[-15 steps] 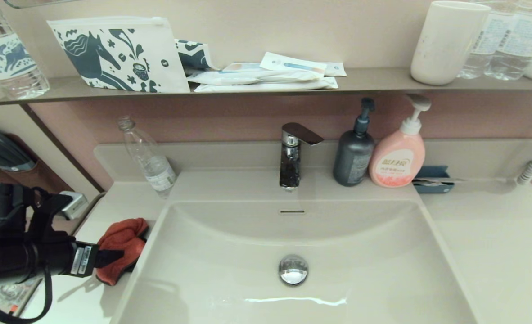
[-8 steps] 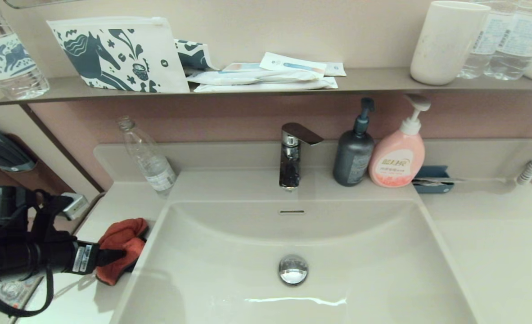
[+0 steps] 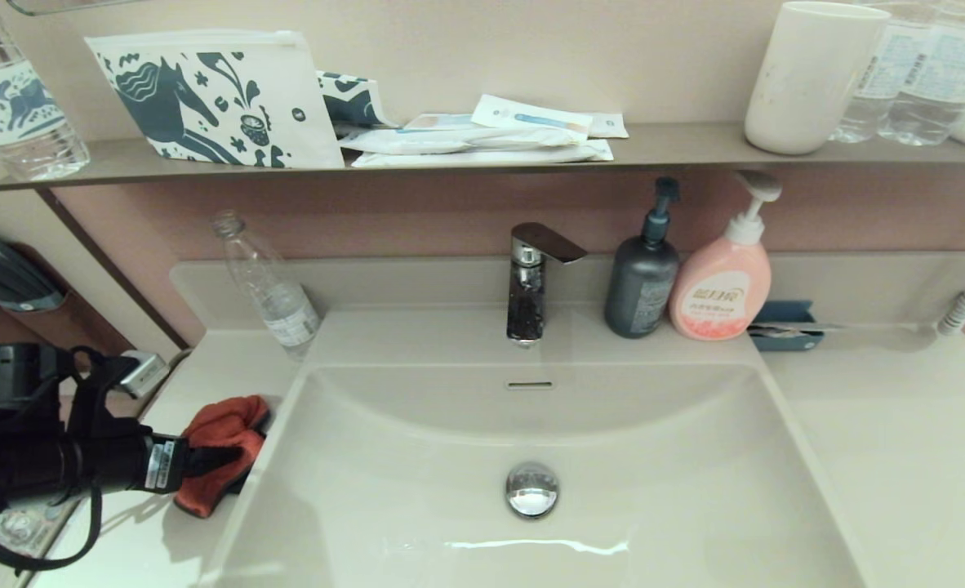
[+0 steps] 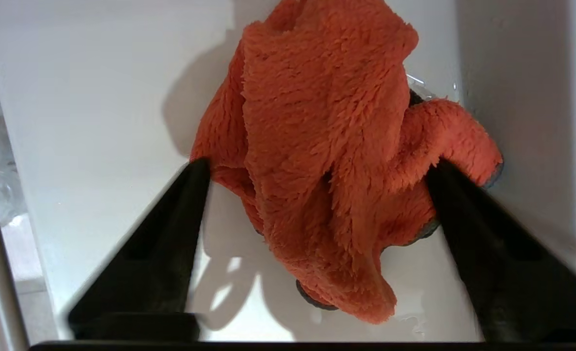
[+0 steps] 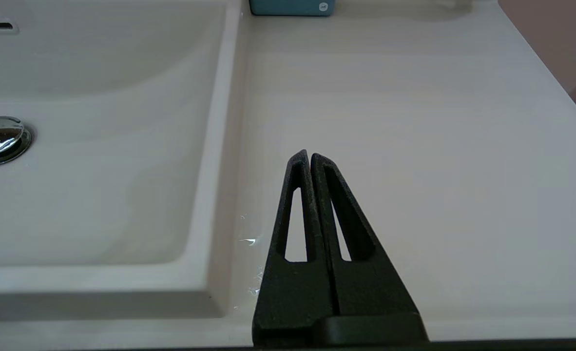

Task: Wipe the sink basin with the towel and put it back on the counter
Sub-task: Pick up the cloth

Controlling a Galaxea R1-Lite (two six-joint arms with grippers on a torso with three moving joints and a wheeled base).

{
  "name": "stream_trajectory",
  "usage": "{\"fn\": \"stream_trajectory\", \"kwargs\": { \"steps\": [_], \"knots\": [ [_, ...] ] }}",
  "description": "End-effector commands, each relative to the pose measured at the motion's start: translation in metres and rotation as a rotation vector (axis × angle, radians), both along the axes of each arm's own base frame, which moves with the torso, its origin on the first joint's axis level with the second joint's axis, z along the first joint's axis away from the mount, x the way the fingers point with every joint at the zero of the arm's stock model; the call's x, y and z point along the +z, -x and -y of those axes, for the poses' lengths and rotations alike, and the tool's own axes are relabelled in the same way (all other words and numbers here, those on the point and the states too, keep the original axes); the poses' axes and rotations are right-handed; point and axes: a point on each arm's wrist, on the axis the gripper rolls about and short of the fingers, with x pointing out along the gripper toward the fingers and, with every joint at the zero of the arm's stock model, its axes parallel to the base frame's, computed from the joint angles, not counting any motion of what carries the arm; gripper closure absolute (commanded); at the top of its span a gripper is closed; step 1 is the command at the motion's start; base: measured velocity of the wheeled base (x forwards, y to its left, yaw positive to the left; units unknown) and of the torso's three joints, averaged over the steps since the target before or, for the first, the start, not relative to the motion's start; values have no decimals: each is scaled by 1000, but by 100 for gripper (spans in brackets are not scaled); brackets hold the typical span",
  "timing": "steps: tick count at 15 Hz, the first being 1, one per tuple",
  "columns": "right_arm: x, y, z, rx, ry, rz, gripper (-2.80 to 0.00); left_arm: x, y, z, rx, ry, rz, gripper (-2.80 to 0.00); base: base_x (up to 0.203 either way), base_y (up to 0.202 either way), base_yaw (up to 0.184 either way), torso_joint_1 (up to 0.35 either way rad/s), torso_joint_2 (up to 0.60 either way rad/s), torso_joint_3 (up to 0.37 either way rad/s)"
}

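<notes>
The orange-red towel [image 3: 223, 431] lies bunched on the cream counter [image 3: 205, 367], right at the left rim of the sink basin [image 3: 417, 457]. My left gripper [image 3: 223, 462] reaches it from the left and stands open. In the left wrist view its two black fingers [image 4: 190, 204] straddle the towel [image 4: 317, 146], tips touching the cloth's sides, and the left gripper [image 4: 319, 165] is not closed on it. The right gripper [image 5: 310, 156] is shut and empty, hovering low over the counter [image 5: 414, 122] right of the basin [image 5: 98, 146]; it is out of the head view.
A clear plastic bottle [image 3: 269, 286] leans at the back left. The chrome faucet [image 3: 531, 278], a dark pump bottle [image 3: 642, 278] and a pink pump bottle [image 3: 723, 282] stand behind the basin. The drain plug [image 3: 531, 488] sits mid-basin. A wall shelf [image 3: 482, 155] above carries pouches and a cup.
My left arm has edged slightly rightward and lower toward the towel. The towel and the rest of the scene have stayed put.
</notes>
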Motion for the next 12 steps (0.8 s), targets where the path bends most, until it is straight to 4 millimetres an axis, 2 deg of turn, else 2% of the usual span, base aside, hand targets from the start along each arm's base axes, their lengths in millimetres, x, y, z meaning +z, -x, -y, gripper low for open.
{"fn": "stream_trajectory", "kwargs": {
  "steps": [1,4,8,10,12],
  "knots": [
    [0,0,0,0,0,-1,0,0,0,0,-4,3,4,0,0,0,0,0,0,0],
    [0,0,0,0,0,-1,0,-4,-4,-1,4,10,12,0,0,0,0,0,0,0],
    [0,0,0,0,0,-1,0,5,-8,-4,53,8,102,0,0,0,0,0,0,0],
    [0,0,0,0,0,-1,0,4,-5,-8,77,9,98,0,0,0,0,0,0,0],
    [0,0,0,0,0,-1,0,14,1,-8,106,19,129,0,0,0,0,0,0,0]
  ]
}}
